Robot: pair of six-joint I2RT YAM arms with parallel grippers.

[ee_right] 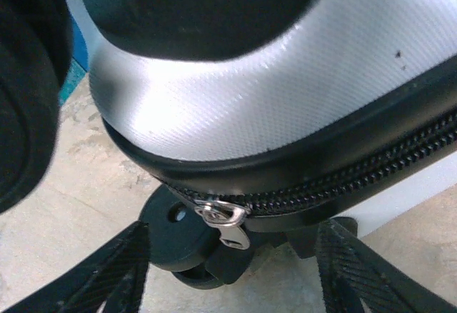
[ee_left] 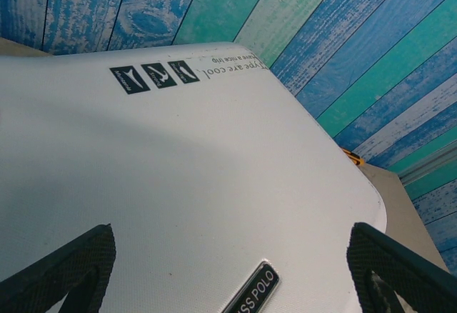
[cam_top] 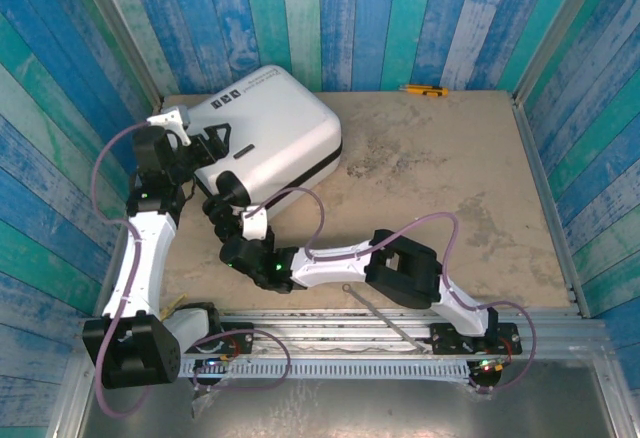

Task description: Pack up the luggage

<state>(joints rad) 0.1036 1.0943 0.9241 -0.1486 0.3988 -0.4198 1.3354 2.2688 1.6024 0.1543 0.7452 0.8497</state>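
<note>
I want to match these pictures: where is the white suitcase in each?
Top external: the white suitcase lies at the table's back left.
Left wrist: the white suitcase fills the lower left.
Right wrist: the white suitcase spans the top, zipper pull and wheel below.
Shared landmark: three black label squares, top external and left wrist.
</note>
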